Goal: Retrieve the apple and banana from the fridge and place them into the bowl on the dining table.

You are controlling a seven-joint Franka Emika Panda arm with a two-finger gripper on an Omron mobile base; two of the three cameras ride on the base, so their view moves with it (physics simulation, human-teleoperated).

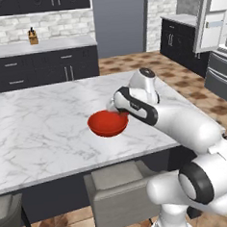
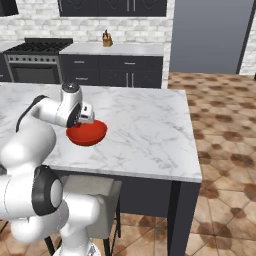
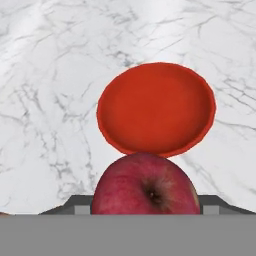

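Your gripper (image 3: 145, 212) grips the apple (image 3: 145, 185) above the bowl (image 1: 107, 124), which sits near the table's (image 1: 35, 131) near right edge. Dark cabinets (image 1: 42, 68) line the far wall; the fridge (image 1: 215, 35) stands far right, door open.

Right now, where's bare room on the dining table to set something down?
The dining table is bare marble on all sides of the bowl: the wide stretch away from the fridge, and the patch between bowl and table corner. The bowl's inside is empty. Crowded only at the bowl's near rim, where the gripper holds the apple.
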